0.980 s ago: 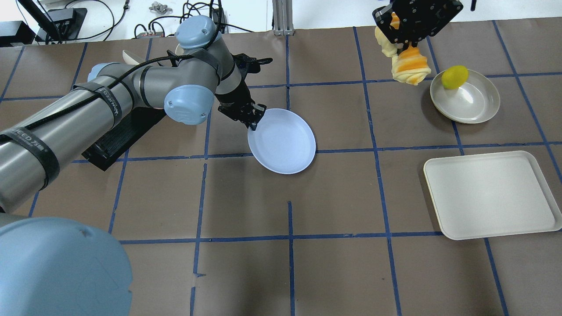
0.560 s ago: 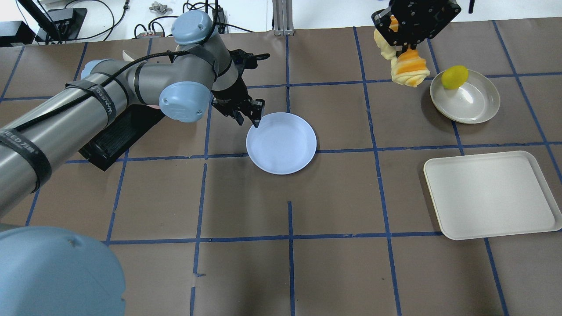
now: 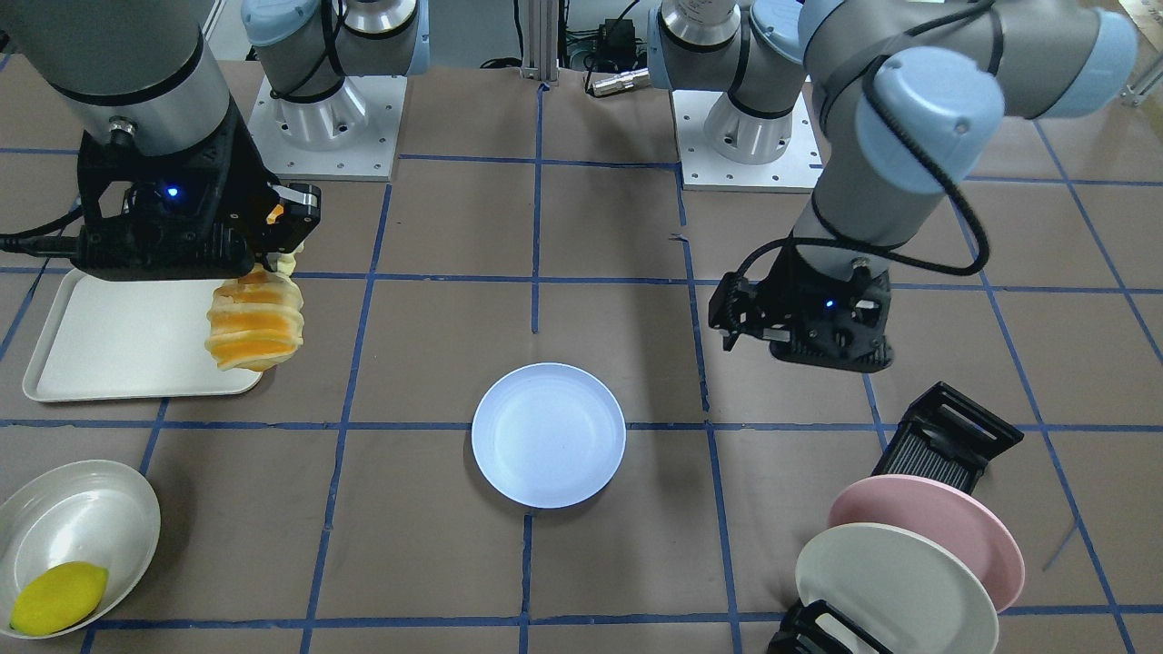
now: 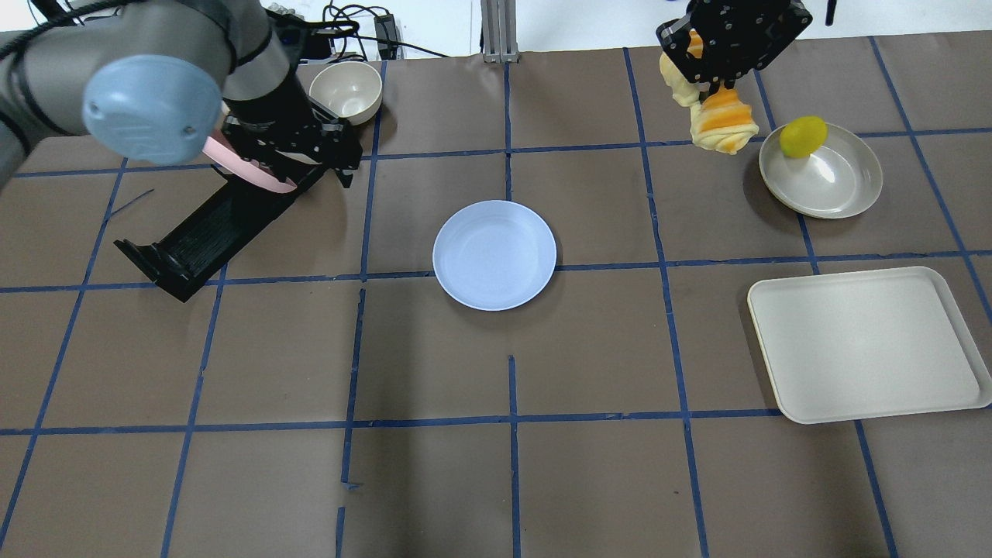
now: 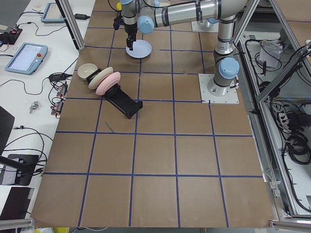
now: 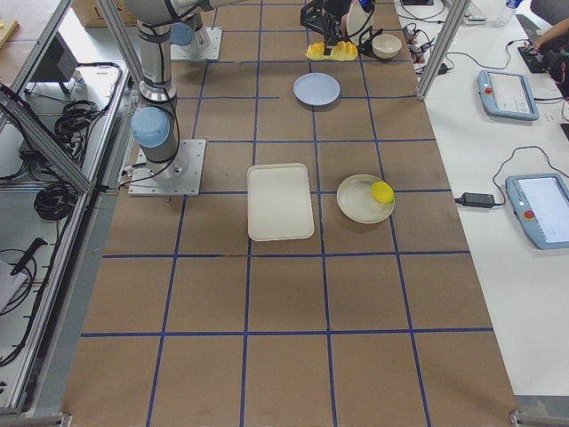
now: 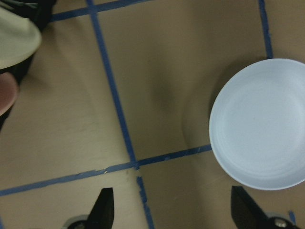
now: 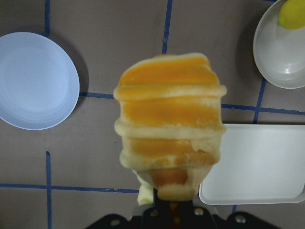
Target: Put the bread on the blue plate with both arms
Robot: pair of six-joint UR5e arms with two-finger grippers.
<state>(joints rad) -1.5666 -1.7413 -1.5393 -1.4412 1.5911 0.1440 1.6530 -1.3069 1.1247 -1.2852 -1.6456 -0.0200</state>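
The bread (image 4: 721, 120) is being held aloft, clamped at its upper end by the right gripper (image 3: 277, 245), and is hanging free near the grey bowl (image 4: 833, 182), well apart from the blue plate (image 4: 494, 254). This height is probably being used so that it can be carried across without dragging. The plate is lying flat and empty at mid-table. The left gripper (image 7: 174, 214), fingers apart and empty, is being held aside over bare table beside the black rack (image 4: 201, 240), seemingly to leave the approach free. The pads on the bread are being hidden by the gripper body and the loaf itself.
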